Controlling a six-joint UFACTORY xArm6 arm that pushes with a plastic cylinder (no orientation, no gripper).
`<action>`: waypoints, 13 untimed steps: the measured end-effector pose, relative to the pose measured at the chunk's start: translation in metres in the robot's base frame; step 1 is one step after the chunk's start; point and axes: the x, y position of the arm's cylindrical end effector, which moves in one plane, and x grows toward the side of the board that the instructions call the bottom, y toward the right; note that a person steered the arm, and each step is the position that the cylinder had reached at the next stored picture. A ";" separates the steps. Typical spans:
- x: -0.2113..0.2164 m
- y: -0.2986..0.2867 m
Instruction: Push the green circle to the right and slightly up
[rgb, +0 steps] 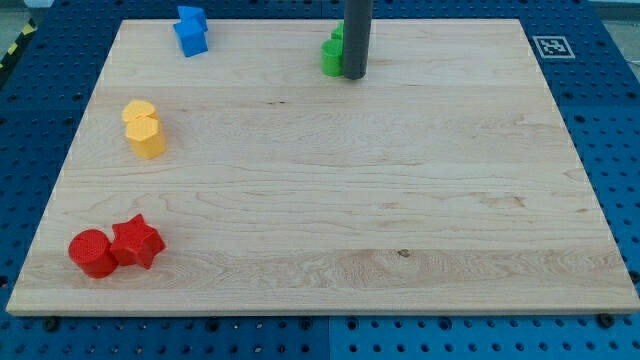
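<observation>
The green circle sits near the view's top, a little right of the middle, on the wooden board. A second green block lies just above it, partly hidden by the rod; its shape cannot be made out. My tip is at the lower end of the dark rod, touching or very close to the green circle's right side.
Two blue blocks lie at the top left. Two yellow blocks lie at the left. A red circle and a red star lie at the bottom left. A black and white marker is at the top right corner.
</observation>
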 end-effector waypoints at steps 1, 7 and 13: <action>0.004 -0.001; -0.016 -0.071; -0.002 -0.024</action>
